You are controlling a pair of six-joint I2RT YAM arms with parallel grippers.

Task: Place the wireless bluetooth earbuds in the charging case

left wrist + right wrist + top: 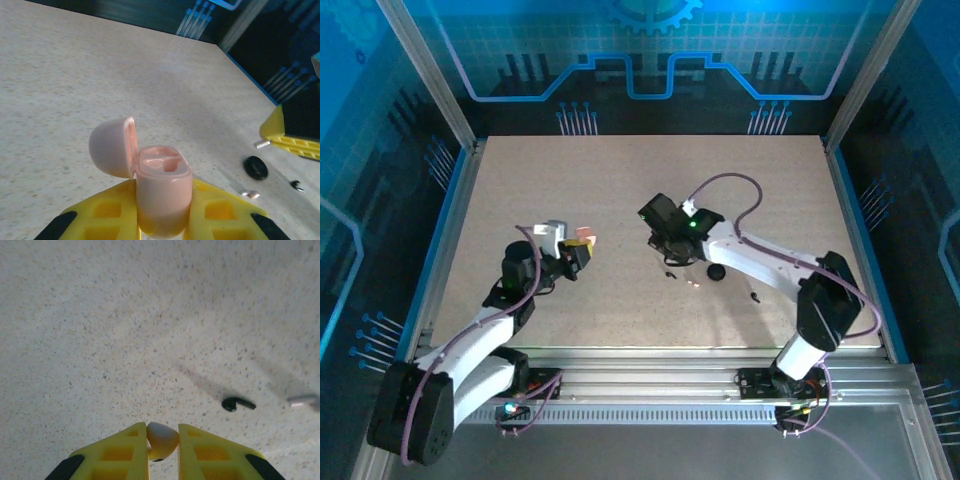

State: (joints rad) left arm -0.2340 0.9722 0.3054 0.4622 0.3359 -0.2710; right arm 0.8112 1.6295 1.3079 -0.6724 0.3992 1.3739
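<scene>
— Earbuds point(161, 440): where do you have them?

— You hold one whitish earbud point(161, 439) pinched between the yellow fingers point(117, 457) of your right end effector point(163, 437), which is closed down to the bud's width. That end effector sits to the right of the charging case point(164, 192), well apart from it.

— And the charging case?

— Your left end effector point(164, 212) has it clamped by the lower body, with one yellow finger point(107, 215) against each side, closed snug on the shell. The case is pink and stands upright in the grip, raised off the surface point(75, 75). Its lid point(111, 147) swings open to the left of the body, and two moulded wells face up. I cannot tell whether the shell carries any brand mark or lettering.

— What lies loose?

— Four things lie on the speckled surface, all to the right of the case. You have a black round disc point(256, 167), then a loose whitish earbud point(249, 193) a little nearer the case than the disc. A black earbud point(297, 186) lies farther from the case than either, and a second black earbud lies nearer it than either.
</scene>
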